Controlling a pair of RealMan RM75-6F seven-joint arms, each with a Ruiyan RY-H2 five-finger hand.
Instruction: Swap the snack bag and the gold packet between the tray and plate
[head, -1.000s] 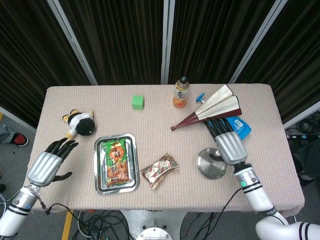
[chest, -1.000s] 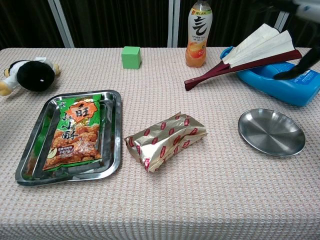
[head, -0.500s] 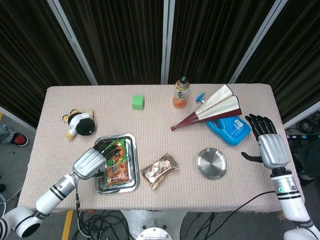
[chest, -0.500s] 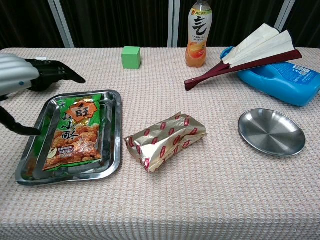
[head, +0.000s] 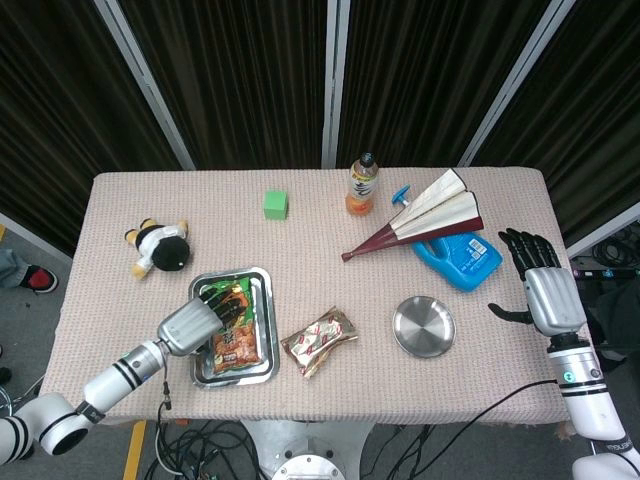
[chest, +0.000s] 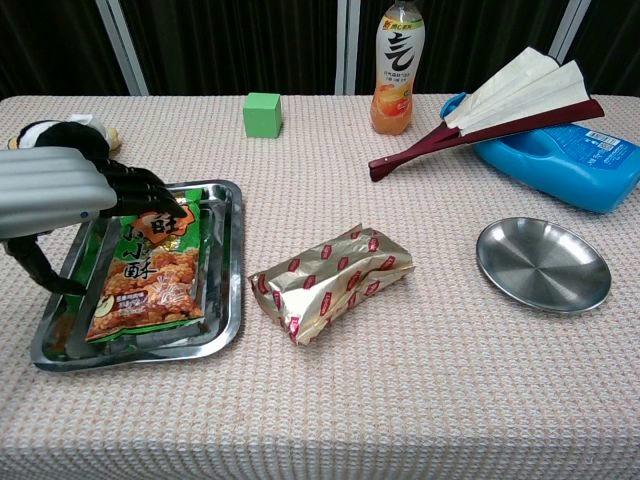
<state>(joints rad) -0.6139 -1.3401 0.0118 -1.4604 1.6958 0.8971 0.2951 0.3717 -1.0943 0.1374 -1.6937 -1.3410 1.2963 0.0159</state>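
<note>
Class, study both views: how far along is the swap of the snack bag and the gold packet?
Done: the gold packet lies on the table, off the plate. In hand: the left hand is over the snack bag in the tray, not visibly gripping it. Left: bag to plate, packet to tray. The right hand is open, off to the side.

Snack bag (chest: 148, 272) with large Chinese characters 旺 and 酥, bottle (chest: 397, 67) label bearing one bold black character

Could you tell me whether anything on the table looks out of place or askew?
The gold packet lies crumpled on the bare tablecloth, in neither the tray nor the plate. The folded fan rests propped across the blue bottle.
</note>
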